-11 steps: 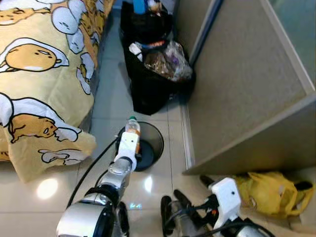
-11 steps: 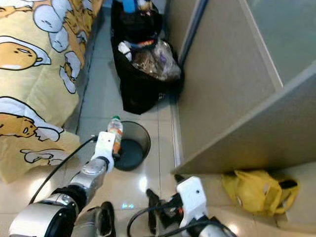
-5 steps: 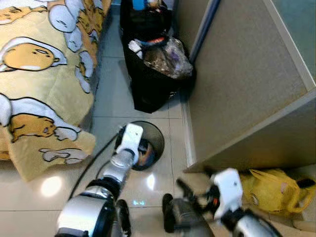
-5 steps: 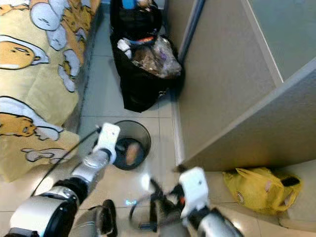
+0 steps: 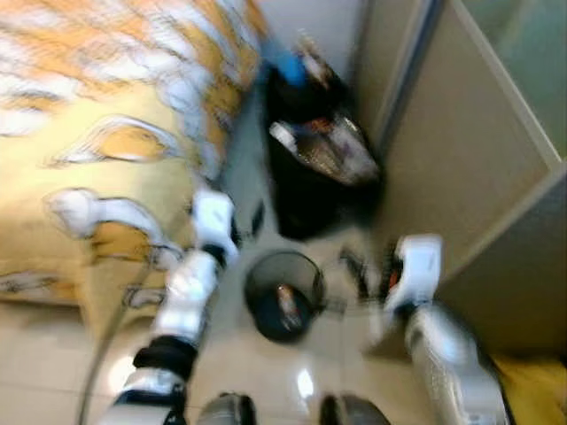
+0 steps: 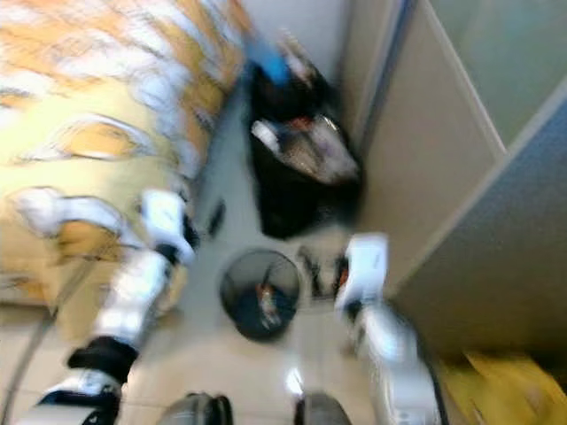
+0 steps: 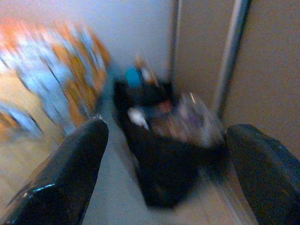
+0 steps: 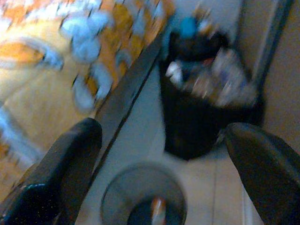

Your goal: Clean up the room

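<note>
Bottle with orange label (image 5: 288,306) lies inside round black mesh wastebasket (image 5: 262,276) on the floor, between and below both end effectors. Left end effector (image 7: 164,140) and right end effector (image 8: 161,140) are spread wide, empty.

Bin's (image 5: 283,297) contents — blurred, perhaps bottle.

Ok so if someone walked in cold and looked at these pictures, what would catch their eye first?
Probably the big yellow cartoon-print blanket spread across the robot's left side, blurred by camera motion. Next, the small round black mesh wastebasket on the pale tiled floor between the two arms, with an orange-labelled plastic bottle lying inside. Behind it, against the beige partition, stands an overfilled black rubbish bag.
</note>
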`<state>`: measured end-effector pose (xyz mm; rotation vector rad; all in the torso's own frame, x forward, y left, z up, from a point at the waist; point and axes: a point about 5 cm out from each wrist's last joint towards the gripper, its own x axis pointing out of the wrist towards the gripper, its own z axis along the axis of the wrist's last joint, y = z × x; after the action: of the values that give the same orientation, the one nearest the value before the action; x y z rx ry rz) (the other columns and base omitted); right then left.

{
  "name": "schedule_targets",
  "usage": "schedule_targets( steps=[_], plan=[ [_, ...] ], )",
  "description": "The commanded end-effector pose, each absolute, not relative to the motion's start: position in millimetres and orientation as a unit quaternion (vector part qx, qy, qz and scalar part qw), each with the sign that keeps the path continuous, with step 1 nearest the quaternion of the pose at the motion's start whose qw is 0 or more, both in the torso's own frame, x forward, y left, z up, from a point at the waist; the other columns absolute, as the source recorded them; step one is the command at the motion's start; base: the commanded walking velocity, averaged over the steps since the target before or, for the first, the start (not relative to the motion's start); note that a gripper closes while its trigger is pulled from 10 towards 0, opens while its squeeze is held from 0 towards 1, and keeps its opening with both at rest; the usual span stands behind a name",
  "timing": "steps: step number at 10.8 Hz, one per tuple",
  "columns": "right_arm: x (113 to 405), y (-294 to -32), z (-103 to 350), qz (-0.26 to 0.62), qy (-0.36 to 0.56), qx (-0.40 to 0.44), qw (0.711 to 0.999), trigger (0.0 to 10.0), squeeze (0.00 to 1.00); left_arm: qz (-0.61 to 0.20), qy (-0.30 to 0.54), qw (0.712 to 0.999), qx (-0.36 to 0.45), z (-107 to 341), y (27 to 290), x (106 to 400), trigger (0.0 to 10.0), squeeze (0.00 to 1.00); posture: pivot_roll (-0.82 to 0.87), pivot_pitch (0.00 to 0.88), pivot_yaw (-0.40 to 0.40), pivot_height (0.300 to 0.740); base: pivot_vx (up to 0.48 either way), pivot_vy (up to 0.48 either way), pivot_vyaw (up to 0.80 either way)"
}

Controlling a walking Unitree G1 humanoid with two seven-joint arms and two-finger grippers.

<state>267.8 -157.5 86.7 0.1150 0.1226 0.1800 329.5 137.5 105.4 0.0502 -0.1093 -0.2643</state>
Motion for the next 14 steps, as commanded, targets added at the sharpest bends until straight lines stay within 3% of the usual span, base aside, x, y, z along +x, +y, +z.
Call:
schedule_targets(
  steps=[1,3,4,5,6,10,12,14],
  plan=[
    [271,-174,87,0.048,0.049,0.06,0.996,10.0,0.0,-0.145,-0.054,0.988,0.02,105,136,326,10.0,0.0,-0.02,0.0,0.044,0.736,0.0,0.0,0.0],
    [273,-215,72,-0.069,0.073,-0.002,0.995,10.0,0.0,-0.158,-0.027,0.987,0.002,85,129,315,10.0,0.0,0.0,0.0,0.002,0.736,0.0,0.212,0.0],
    [273,-220,64,-0.083,0.086,0.004,0.993,10.0,0.0,-0.127,-0.014,0.992,-0.018,86,135,320,10.0,0.0,0.01,0.0,0.0,0.736,-0.307,0.371,0.0],
    [278,-216,61,-0.071,0.081,0.008,0.994,10.0,0.0,-0.121,-0.001,0.992,-0.034,89,137,327,10.0,0.0,0.0,0.0,0.008,0.736,-0.311,0.371,0.0],
    [283,-206,60,-0.058,0.076,0.013,0.995,10.0,0.0,-0.107,0.011,0.993,0.049,84,141,327,10.0,0.0,-0.01,0.0,0.016,0.736,-0.311,0.368,0.0],
    [276,-192,51,-0.032,0.069,-0.002,0.997,10.0,0.0,-0.089,0.041,0.995,-0.012,73,144,322,10.0,0.0,-0.03,0.0,0.015,0.736,-0.139,0.416,0.0],
    [269,-191,43,-0.029,0.076,0.0,0.997,10.0,0.0,-0.093,0.039,0.993,0.066,76,142,326,10.0,0.0,-0.02,0.0,0.019,0.736,0.0,0.24,0.0],
    [259,-182,38,0.003,0.076,-0.005,0.997,10.0,0.0,-0.097,0.032,0.994,0.044,80,135,329,10.0,0.0,-0.04,0.0,0.035,0.736,0.0,0.0,0.0]
  ],
)
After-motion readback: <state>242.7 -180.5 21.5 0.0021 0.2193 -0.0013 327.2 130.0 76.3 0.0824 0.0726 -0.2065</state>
